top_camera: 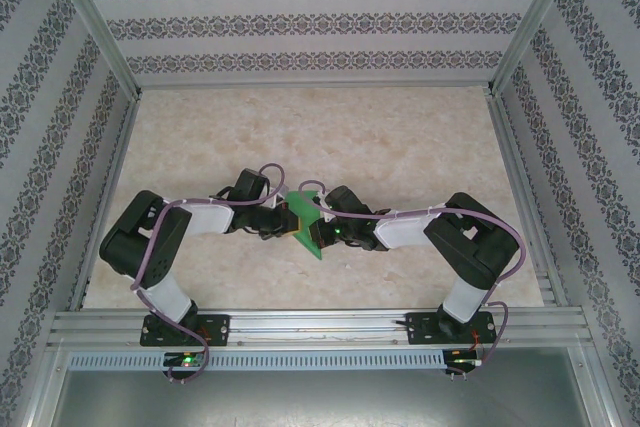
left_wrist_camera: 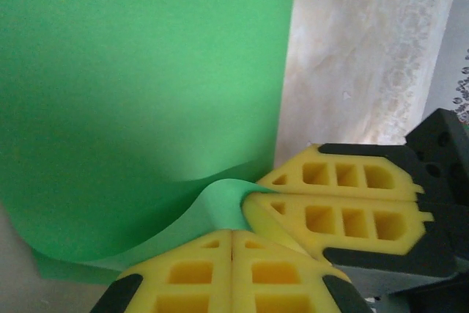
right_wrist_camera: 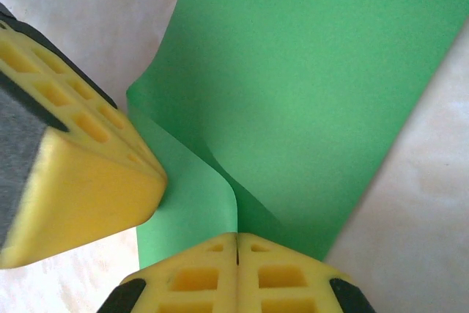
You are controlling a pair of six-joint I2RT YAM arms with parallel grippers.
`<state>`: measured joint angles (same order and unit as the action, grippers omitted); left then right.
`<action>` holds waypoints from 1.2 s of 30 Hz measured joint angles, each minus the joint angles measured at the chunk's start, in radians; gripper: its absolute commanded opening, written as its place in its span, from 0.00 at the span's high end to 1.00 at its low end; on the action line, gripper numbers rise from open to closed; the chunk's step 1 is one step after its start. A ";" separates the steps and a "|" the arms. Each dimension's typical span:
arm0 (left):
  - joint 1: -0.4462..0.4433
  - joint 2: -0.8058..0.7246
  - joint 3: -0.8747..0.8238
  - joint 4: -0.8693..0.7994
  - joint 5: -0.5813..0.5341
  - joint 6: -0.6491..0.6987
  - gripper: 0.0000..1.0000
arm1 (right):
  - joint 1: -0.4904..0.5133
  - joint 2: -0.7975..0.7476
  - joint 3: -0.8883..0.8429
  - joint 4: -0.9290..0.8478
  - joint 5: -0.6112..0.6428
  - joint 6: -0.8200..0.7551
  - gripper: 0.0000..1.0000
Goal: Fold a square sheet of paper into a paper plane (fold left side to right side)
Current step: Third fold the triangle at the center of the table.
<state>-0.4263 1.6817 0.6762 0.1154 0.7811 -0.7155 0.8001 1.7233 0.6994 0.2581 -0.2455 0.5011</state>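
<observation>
One square sheet of paper (top_camera: pixel 305 217), green, bent, partly lifted at middle of worktop (top_camera: pixel 400 137). Two hands, both pinched tight on its edge: left hand (left_wrist_camera: pixel 231 240), right hand (right_wrist_camera: pixel 237 240).

A robotics lab test cell, built around a marble-look tabletop (top_camera: pixel 400 137). Aluminium frame posts (top_camera: pixel 95 22) rise from the tabletop's corners. Between them, panels papered in striped damask wallpaper (top_camera: pixel 300 22) close off its far side and both flanks. Along its near edge run aluminium rails (top_camera: pixel 320 327) carrying the bolted bases of two robot arms (top_camera: pixel 185 329), with a slotted cable duct (top_camera: pixel 320 360) just in front of the rails.
</observation>
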 measured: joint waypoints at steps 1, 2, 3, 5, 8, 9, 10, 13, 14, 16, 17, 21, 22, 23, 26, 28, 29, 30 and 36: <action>0.000 0.005 0.000 0.000 -0.002 0.000 0.97 | 0.000 0.000 0.000 0.000 0.000 0.000 0.97; 0.000 0.010 0.000 0.000 -0.003 0.000 0.97 | 0.000 0.000 0.000 0.000 0.000 -0.001 0.97; 0.000 0.013 0.000 0.000 -0.004 0.000 0.97 | 0.000 0.000 0.000 0.000 0.000 -0.002 0.97; 0.000 0.019 0.000 0.000 -0.005 0.000 0.97 | 0.000 0.000 0.000 0.000 0.000 -0.002 0.97; 0.000 0.027 0.000 0.000 -0.007 0.001 0.97 | 0.000 0.000 0.000 0.000 0.000 -0.002 0.96; 0.000 0.027 0.000 0.000 -0.008 0.001 0.98 | 0.000 0.000 0.000 0.000 0.000 -0.002 0.96; 0.000 0.028 0.000 0.000 -0.010 0.003 0.98 | 0.000 0.000 0.000 0.000 0.000 -0.002 0.96; 0.000 0.034 0.000 -0.001 -0.019 0.006 0.98 | 0.000 0.000 0.000 0.000 0.000 -0.002 0.95; 0.000 0.036 0.000 -0.001 -0.021 0.007 0.99 | 0.000 0.000 0.000 0.000 0.000 -0.002 0.95; 0.000 0.038 0.000 -0.001 -0.023 0.008 0.99 | 0.000 0.000 0.000 0.000 0.000 -0.003 0.94; 0.000 0.039 0.000 -0.001 -0.023 0.009 1.00 | -0.003 0.000 0.000 -0.001 0.000 -0.002 0.93; 0.000 0.042 0.001 -0.001 -0.022 0.015 1.00 | -0.007 0.000 0.001 -0.005 -0.006 -0.002 0.89; 0.000 0.042 0.001 -0.001 -0.023 0.016 1.00 | -0.007 0.000 0.002 -0.007 -0.007 -0.002 0.88; 0.000 0.042 0.001 -0.002 -0.023 0.019 1.00 | -0.009 0.000 0.004 -0.012 -0.009 -0.002 0.87; 0.000 0.042 0.002 -0.002 -0.025 0.025 1.00 | -0.014 -0.002 0.020 -0.043 -0.023 -0.002 0.81; 0.000 0.042 0.002 -0.003 -0.025 0.027 1.00 | -0.019 -0.009 0.033 -0.072 -0.031 -0.003 0.77; 0.000 0.042 0.002 -0.003 -0.026 0.027 1.00 | -0.024 -0.014 0.039 -0.089 -0.033 -0.003 0.75; 0.000 0.043 0.001 -0.003 -0.025 0.027 1.00 | -0.031 -0.023 0.045 -0.106 -0.033 -0.002 0.73; 0.000 0.045 0.002 -0.002 -0.023 0.026 1.00 | -0.071 -0.114 0.057 -0.178 -0.045 0.008 0.63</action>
<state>-0.4263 1.7271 0.6777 0.1139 0.7586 -0.6895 0.7296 1.6096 0.7567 0.0803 -0.2901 0.5091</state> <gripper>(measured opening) 0.035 0.350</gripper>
